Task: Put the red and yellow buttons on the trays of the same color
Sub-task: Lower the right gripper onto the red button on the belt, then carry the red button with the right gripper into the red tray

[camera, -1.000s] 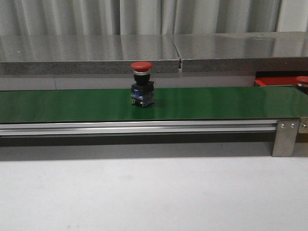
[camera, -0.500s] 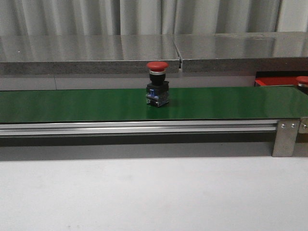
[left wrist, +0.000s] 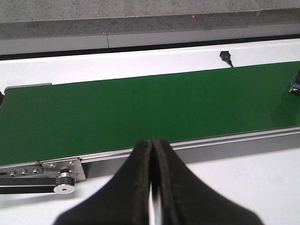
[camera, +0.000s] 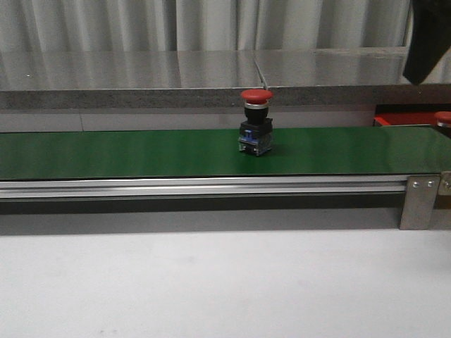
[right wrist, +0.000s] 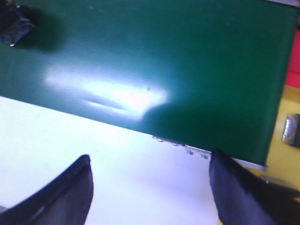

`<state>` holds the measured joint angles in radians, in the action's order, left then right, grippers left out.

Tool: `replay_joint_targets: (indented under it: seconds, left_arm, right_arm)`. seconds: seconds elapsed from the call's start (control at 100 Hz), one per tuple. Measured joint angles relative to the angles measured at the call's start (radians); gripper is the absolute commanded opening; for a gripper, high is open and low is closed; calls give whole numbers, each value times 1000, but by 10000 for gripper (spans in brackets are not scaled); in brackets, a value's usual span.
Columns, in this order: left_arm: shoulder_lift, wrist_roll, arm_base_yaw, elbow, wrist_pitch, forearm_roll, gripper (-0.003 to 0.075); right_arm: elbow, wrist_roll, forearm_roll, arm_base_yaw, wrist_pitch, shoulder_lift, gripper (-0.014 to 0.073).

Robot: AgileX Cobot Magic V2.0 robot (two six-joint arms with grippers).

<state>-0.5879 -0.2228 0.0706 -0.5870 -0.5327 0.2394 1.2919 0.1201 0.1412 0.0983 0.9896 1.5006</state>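
In the left wrist view the left gripper [left wrist: 152, 159] fills the lower centre of the frame, its two dark fingers [left wrist: 136, 187] pressed together with nothing between them, above the near aluminium rail [left wrist: 225, 138] of the green conveyor belt [left wrist: 140, 112]. In the front view the belt runs as a long band across the middle of the frame, and a red button [camera: 256, 122] stands upright on it a little right of centre, its red domed cap on top of a dark base with a bit of blue low down. At the far right edge, behind the belt, a strip of the red tray [camera: 405, 119] shows, with a second red button [camera: 443, 118] at the frame edge, only partly in view. In the right wrist view the right gripper [right wrist: 150, 190] has its fingers [right wrist: 70, 192] spread wide apart at the lower corners, holding nothing, over the white tabletop [right wrist: 93, 140] just beside the belt's edge.
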Motion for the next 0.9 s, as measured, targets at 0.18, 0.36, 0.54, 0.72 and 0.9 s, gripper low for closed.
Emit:
replay_joint_targets:
  seconds: [0.18,0.36,0.54,0.72,0.9]
  left_arm:
    - [0,0,0,0,0,0,-19]
    - [0,0,0,0,0,0,-19]
    - [0,0,0,0,0,0,-19]
    - [0,0,0,0,0,0,-19]
    - [0,0,0,0,0,0,-19]
  right_arm:
    - [129,56,0,84,76,112,526]
    - [242,108,2,141,121,221,526]
    - [333,129,4,148,129,315,526]
    - [401,150,16,148,138,382,526]
    - [439,182,47,149,139,428,526]
